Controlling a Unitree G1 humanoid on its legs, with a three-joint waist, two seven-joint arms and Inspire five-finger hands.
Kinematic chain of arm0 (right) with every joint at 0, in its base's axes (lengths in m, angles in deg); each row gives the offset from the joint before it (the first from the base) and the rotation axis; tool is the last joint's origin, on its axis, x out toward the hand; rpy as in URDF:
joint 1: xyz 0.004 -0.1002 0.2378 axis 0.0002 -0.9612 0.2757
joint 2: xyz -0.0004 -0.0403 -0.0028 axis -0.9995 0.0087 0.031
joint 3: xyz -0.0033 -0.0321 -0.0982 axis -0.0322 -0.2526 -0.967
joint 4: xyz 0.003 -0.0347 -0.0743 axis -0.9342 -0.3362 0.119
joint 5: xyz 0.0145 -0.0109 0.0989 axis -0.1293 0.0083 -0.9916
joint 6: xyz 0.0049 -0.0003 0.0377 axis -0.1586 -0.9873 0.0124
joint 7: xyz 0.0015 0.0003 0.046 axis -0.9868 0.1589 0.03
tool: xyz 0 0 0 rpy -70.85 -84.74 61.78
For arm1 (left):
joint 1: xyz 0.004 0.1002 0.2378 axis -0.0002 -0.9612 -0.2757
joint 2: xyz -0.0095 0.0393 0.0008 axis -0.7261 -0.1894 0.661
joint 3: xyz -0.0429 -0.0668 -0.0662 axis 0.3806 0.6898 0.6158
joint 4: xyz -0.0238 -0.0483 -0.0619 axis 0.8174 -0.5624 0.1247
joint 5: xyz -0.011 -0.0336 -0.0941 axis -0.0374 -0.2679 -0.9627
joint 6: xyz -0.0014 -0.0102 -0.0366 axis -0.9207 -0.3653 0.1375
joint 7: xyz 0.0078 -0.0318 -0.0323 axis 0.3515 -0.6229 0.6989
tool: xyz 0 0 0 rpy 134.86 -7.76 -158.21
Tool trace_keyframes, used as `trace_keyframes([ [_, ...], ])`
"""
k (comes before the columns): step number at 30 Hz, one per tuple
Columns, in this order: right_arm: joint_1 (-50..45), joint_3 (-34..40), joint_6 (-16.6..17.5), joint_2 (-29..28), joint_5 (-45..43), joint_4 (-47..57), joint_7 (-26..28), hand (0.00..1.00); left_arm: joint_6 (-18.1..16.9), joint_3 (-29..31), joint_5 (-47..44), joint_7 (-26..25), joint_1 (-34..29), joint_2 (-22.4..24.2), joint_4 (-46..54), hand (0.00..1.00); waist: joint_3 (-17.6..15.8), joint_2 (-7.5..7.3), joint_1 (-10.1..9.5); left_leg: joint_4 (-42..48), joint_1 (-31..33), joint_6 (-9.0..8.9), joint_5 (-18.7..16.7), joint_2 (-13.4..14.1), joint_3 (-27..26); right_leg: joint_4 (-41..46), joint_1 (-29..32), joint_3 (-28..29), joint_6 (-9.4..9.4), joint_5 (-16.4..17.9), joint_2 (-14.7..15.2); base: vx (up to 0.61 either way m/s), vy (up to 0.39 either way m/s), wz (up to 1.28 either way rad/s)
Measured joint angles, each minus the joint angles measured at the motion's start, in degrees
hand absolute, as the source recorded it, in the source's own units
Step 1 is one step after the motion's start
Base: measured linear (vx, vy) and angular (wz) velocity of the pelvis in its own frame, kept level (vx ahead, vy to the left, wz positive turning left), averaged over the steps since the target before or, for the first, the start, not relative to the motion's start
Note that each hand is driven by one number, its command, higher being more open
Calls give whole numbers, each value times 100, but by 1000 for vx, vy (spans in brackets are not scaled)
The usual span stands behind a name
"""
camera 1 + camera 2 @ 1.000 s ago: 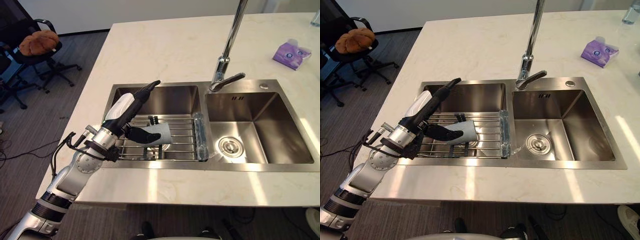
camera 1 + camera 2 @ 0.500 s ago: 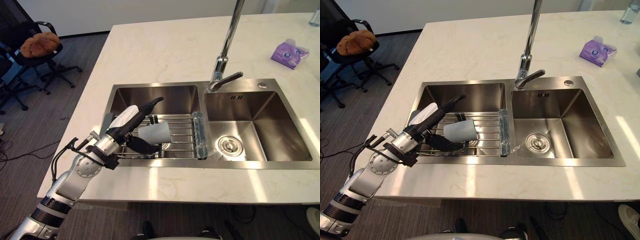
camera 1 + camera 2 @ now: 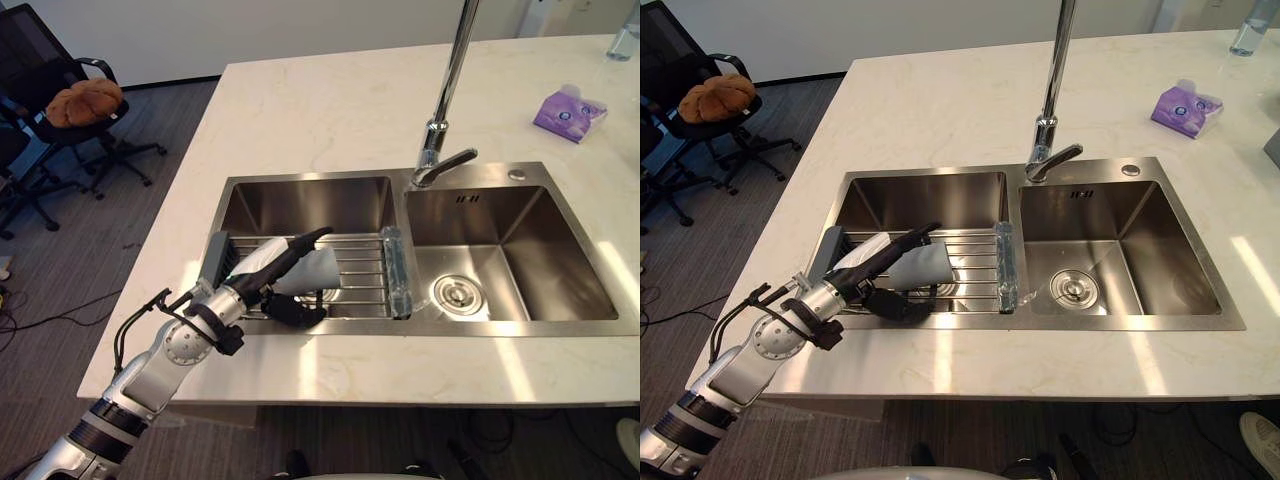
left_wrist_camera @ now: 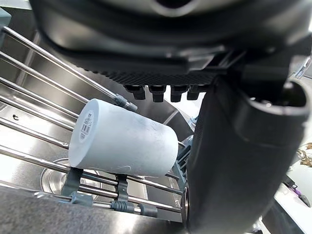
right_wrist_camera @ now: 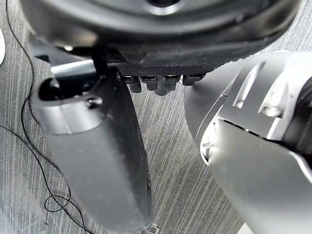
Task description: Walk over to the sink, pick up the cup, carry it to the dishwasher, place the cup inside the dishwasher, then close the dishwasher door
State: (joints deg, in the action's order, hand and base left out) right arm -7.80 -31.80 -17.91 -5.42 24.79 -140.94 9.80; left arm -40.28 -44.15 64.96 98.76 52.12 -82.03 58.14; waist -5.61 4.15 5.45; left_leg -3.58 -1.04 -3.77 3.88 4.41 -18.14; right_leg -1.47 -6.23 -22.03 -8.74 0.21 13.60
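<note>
A pale grey cup (image 3: 318, 268) lies on its side on the wire rack (image 3: 362, 282) in the sink's left basin. My left hand (image 3: 262, 268) reaches in from the near left. Its straight fingers lie over the top of the cup and its thumb (image 3: 296, 310) sits low on the cup's near side. In the left wrist view the cup (image 4: 122, 141) rests on the rack bars between the fingers and the thumb (image 4: 234, 156), and nothing is clasped. My right hand (image 5: 97, 146) hangs over the carpeted floor with its fingers relaxed.
The double steel sink (image 3: 420, 335) is set in a pale stone counter, with a tall faucet (image 3: 445, 110) between the basins. A grey block (image 3: 216, 258) stands at the rack's left end. A purple pack (image 3: 568, 110) lies far right. An office chair (image 3: 70, 110) stands at the left.
My left hand has dropped lower into the basin and its fingers have levelled out over the cup, with the thumb now beneath its near side. The camera has shifted slightly.
</note>
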Motion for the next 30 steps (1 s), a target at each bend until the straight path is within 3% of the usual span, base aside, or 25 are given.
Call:
trace_keyframes([
  [10,-6,-176,2,20,-2,55,-32,100,-34,0,127,-245,-16,215,-347,100,2,-9,17,-47,-65,-2,1,1,-31,-85,-69,-16,50,-36,-19,0,0,0],
  [20,-35,-206,-4,-3,2,61,-20,100,40,2,118,-27,107,255,-519,100,58,-117,38,-133,-179,-10,5,-8,-135,-114,-99,1,51,-38,-17,3,-8,-5],
  [30,-76,-415,-4,-19,53,111,-21,100,531,-163,324,513,573,255,-837,100,67,-171,208,-134,-200,-12,3,-6,-173,-155,-113,13,50,-73,-20,-3,-5,-1],
])
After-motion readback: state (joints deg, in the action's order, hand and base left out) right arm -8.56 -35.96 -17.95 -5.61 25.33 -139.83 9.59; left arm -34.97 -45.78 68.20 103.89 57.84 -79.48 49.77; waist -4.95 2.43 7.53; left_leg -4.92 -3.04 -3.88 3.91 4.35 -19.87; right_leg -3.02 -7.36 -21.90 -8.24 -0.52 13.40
